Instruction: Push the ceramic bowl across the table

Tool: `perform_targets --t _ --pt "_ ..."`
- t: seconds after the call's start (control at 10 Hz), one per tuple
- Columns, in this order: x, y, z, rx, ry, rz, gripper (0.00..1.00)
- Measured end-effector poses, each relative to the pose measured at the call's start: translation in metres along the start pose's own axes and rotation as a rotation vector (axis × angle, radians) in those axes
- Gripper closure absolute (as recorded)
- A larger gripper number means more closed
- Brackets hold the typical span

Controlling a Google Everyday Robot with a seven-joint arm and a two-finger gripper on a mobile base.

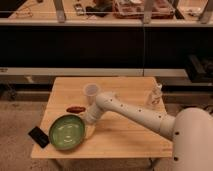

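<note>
— wooden bench point(125, 135) in front of dark shelving, with a gravelly floor all round. where's the ceramic bowl?

— the ceramic bowl point(66, 132) is green and sits near the bench's front left corner, its rim close to the left and front edges.

— and the gripper?

— the gripper point(90, 122) is low over the bench at the bowl's right rim, at the end of a white arm point(135, 112) that reaches in from the lower right. it looks to be touching the bowl, but i cannot tell whether it is spread or pressed together; it is hidden behind the wrist.

— what else is lying around?

— a black phone point(38, 136) lies just left of the bowl, at the bench's left edge, nearly touching the rim. a small reddish brown object point(75, 109) lies just behind the bowl. a white cup point(90, 93) stands upright further back, near the arm's bend. a pale bottle point(156, 96) stands well apart on the far right side.

— anything in the bowl's way?

— the phone sits on its left, the reddish object behind it.
</note>
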Motion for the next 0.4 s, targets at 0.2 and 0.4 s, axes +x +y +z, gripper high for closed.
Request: perform_targets --t 0.2,0.4 --pt "0.0039 0.0053 0.0032 0.009 0.008 -0.003 0.20" --pt "0.0048 0.0056 0.0041 0.014 0.007 -0.007 0.20"
